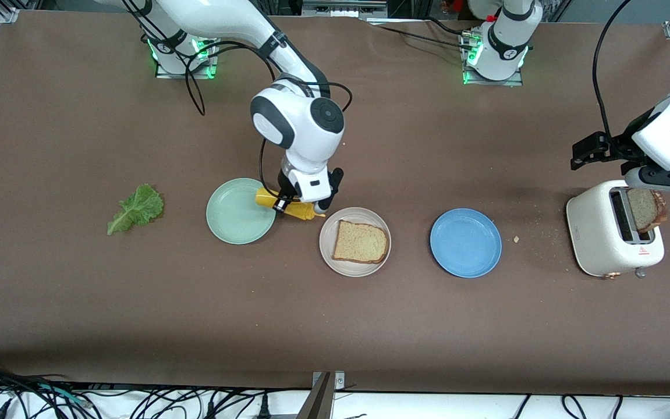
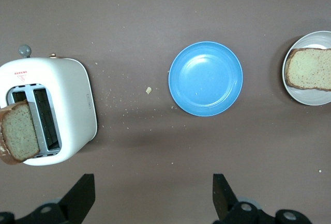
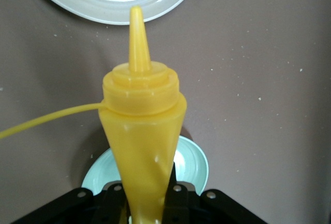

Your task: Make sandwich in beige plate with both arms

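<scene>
Now, by label:

Right gripper (image 1: pixel 301 205): over the table between the mint plate (image 1: pixel 236 218) and the beige plate (image 1: pixel 335 253); clamped on a yellow bottle (image 1: pixel 291 208), the body pinched between the fingers in the right wrist view.
Bottle (image 3: pixel 140 131): held nearly level, long axis running from over the mint plate's rim toward the beige plate; nozzle tip pointing at the beige plate, close to its rim on the side toward the arms' bases.
Beige plate: mid-table, between the mint plate and the blue plate (image 1: pixel 465 242); well apart from the blue one.
Bread slice (image 1: pixel 360 242): flat on the beige plate, filling most of it; straight edge toward the right arm's end, rounded crust toward the left arm's end.
Second slice (image 1: pixel 646 209): upright in a slot of the toaster (image 1: pixel 608 238), sticking well above the top, leaning slightly; brown crust on the upper edge.
Toaster: white, at the left arm's end of the table; slots running from the arms' bases toward the front camera; second slot without bread.
Lettuce (image 1: pixel 137 208): flat on the table at the right arm's end, beside the mint plate but apart from it; long axis slanted, broad ruffled end toward the bases, narrow stem end nearer the front camera.
Left gripper (image 2: pixel 153 193): above the table beside the toaster, fingers wide apart, holding nothing; arm waiting.
Crumbs (image 1: pixel 516 238): scattered on the table between the blue plate and the toaster.
</scene>
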Action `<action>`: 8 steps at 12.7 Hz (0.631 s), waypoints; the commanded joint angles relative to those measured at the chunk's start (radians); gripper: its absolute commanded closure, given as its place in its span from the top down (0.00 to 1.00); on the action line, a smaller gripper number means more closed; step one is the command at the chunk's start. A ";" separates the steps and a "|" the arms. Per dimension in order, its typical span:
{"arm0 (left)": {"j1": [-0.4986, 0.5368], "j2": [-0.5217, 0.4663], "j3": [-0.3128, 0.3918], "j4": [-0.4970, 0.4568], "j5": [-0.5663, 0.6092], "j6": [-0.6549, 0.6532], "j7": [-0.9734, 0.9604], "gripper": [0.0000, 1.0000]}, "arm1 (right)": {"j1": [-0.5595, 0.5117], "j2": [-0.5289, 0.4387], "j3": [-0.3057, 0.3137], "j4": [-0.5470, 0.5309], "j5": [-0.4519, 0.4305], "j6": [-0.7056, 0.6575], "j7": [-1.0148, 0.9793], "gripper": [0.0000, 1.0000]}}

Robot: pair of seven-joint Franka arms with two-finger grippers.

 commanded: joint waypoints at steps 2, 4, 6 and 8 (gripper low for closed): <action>0.002 0.005 -0.004 0.014 0.018 0.001 0.017 1.00 | 0.039 0.050 -0.008 0.041 -0.126 -0.016 0.031 0.24; 0.002 0.005 -0.004 0.014 0.018 0.001 0.017 1.00 | 0.053 0.062 -0.008 0.053 -0.166 -0.018 0.031 0.24; 0.002 0.005 -0.004 0.014 0.019 0.001 0.017 1.00 | 0.074 0.080 -0.009 0.060 -0.204 -0.019 0.031 0.25; 0.002 0.005 -0.004 0.014 0.019 0.001 0.017 1.00 | 0.076 0.086 -0.008 0.071 -0.212 -0.019 0.031 0.25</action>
